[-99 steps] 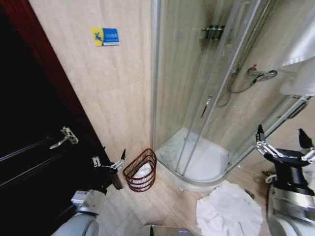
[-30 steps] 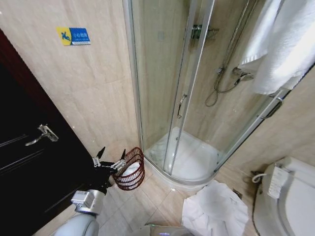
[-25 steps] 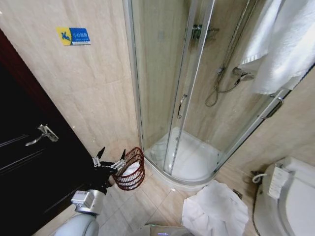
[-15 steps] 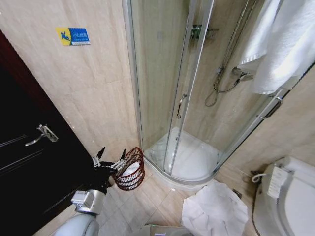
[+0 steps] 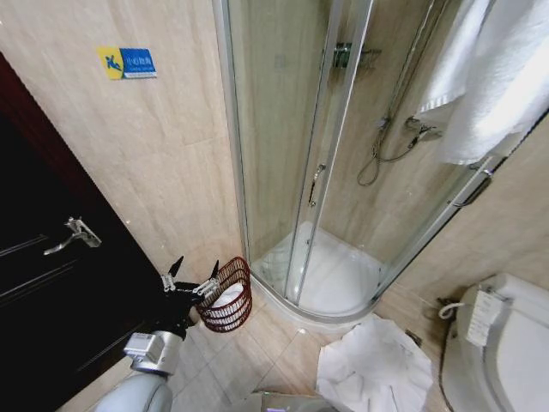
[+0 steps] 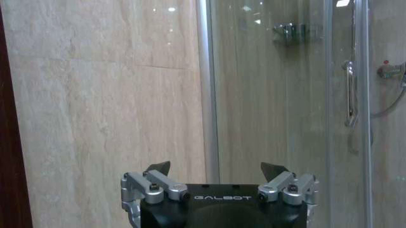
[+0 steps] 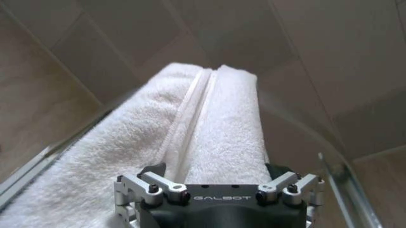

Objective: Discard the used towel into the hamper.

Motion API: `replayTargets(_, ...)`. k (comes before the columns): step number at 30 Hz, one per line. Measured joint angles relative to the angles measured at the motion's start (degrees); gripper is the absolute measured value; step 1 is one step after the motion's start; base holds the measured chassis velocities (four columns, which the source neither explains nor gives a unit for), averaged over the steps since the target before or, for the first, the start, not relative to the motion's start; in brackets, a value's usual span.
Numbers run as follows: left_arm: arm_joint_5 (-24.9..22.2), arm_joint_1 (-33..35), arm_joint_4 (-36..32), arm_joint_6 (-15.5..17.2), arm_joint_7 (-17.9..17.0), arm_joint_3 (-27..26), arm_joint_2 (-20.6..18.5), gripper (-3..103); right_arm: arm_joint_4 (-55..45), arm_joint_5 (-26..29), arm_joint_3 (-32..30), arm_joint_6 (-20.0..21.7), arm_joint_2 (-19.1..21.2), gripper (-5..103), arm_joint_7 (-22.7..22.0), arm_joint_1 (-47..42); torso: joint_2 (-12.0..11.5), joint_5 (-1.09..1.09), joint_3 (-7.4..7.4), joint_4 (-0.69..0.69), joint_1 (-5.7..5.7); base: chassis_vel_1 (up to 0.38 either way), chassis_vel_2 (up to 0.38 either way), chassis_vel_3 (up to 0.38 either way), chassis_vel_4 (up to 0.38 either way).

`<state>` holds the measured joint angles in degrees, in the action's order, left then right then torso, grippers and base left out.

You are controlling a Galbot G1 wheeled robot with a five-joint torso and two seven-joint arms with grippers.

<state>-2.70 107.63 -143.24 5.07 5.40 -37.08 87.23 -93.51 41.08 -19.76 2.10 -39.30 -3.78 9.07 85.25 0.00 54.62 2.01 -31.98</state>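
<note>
The towel [image 5: 485,81] hangs folded over a rail, high up beside the shower [image 5: 334,172], and the right gripper [image 7: 217,168] is right at it: fingers spread wide, the fold lined up between them, nothing clamped (contact I cannot judge). A few seconds ago that gripper stood low at the robot's right side, and the head camera has swung round since; over the last second the view has barely shifted. The reach is still going and the grab is yet to come. Well apart and down on the floor sits the hamper [image 5: 227,296], something white already inside. The left gripper [image 5: 190,275] waits just beside it, open wide and empty. A crumpled white cloth [image 5: 373,369] lies near the toilet [image 5: 506,343].
</note>
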Motion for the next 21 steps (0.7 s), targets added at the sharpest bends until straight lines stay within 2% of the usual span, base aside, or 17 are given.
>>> replayTargets(5,0.0,0.0,0.0,0.0,0.0,0.0,0.0,94,3.47,-3.05,3.97,0.14,-6.21,100,-1.48,5.22,0.0,-0.01,0.0,0.02,0.0,0.0,0.0,0.0,0.0)
replayTargets(6,0.0,0.0,0.0,0.0,0.0,0.0,0.0,94,3.47,-3.05,3.97,0.14,-6.21,100,-1.48,5.22,0.0,-0.01,0.0,0.02,0.0,0.0,0.0,0.0,0.0)
replayTargets(9,0.0,0.0,0.0,0.0,0.0,0.0,0.01,94,3.96,-4.41,5.99,3.53,-12.11,100,-5.78,8.77,0.0,-0.01,0.0,0.02,0.0,0.0,0.0,0.0,0.0)
replayTargets(10,0.0,0.0,0.0,0.0,0.0,0.0,0.01,94,3.96,-4.41,5.99,3.53,-12.11,100,-5.78,8.77,0.0,-0.01,0.0,0.02,0.0,0.0,0.0,0.0,0.0)
replayTargets(12,0.0,0.0,0.0,0.0,0.0,0.0,0.0,94,4.07,-4.83,6.76,5.72,-14.87,100,-8.18,10.75,0.0,-0.05,0.0,0.04,0.0,0.0,0.0,0.0,0.0)
replayTargets(17,0.0,0.0,0.0,0.0,0.0,0.0,0.0,94,1.76,-5.31,5.92,8.18,-16.46,100,-11.19,11.18,0.0,0.0,0.0,0.03,-0.01,0.0,0.0,0.0,0.0)
replayTargets(21,0.0,0.0,0.0,0.0,0.0,0.0,0.0,94,-4.98,-1.62,4.38,10.72,-14.6,100,-14.23,8.77,0.0,0.03,0.0,-0.01,0.0,0.0,0.0,0.0,0.0)
